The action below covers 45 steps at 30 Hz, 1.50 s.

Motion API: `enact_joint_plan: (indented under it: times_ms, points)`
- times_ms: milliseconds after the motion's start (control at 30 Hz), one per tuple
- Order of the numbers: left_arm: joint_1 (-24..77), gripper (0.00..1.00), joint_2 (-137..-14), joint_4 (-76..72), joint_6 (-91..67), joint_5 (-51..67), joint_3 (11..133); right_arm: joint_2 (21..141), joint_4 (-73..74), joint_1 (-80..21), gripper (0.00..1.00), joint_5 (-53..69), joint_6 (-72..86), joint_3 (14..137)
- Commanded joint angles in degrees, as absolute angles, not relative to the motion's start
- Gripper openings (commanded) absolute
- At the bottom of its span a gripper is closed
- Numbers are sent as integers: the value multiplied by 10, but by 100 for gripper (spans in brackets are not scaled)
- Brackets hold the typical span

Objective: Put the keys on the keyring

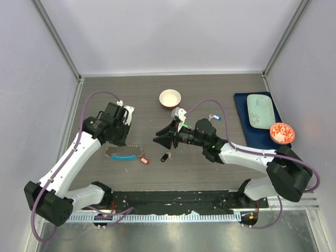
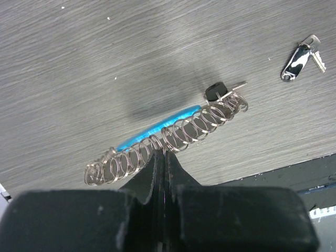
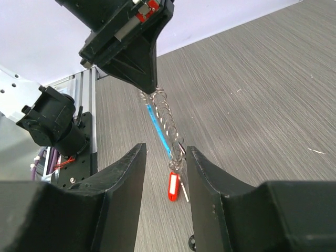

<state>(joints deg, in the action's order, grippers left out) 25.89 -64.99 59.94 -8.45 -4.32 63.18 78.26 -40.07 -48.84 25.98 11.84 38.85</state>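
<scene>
The keyring (image 1: 116, 152) is a coil of silvery wire with a blue tag (image 1: 124, 157), hanging above the table left of centre. My left gripper (image 1: 125, 146) is shut on the coil's wire (image 2: 181, 128), its fingertips (image 2: 157, 157) pinched on the loops. A red-tagged key (image 1: 144, 160) hangs at the coil's right end (image 3: 174, 185). My right gripper (image 1: 159, 140) hovers open just right of that end. In its wrist view the red key shows between its fingers (image 3: 137, 157), untouched. A black-tagged key (image 1: 165, 157) lies loose nearby (image 2: 299, 60). A blue-tagged key (image 1: 213, 117) lies behind the right arm.
A small white bowl (image 1: 170, 98) stands at the back centre. At the right, a dark blue mat (image 1: 242, 118) carries a pale green plate (image 1: 261, 110) and a red patterned bowl (image 1: 282, 133). A black rail (image 1: 173, 199) runs along the near edge.
</scene>
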Motion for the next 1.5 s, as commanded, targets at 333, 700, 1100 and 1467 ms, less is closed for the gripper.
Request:
enact_joint_plan:
  times_ms: [333,700,1100,1467]
  points:
    - [240,0,-970,635,18,17,782,730,-384,-488,43,215,79,391]
    - [236,0,-1112,627,54,5,875,742,-388,-488,43,218,81,390]
    - [235,0,-1194,628,43,-18,933,750,-388,-488,43,219,80,390]
    - [235,37,-1075,536,-18,-37,876,756,-385,-488,43,223,82,392]
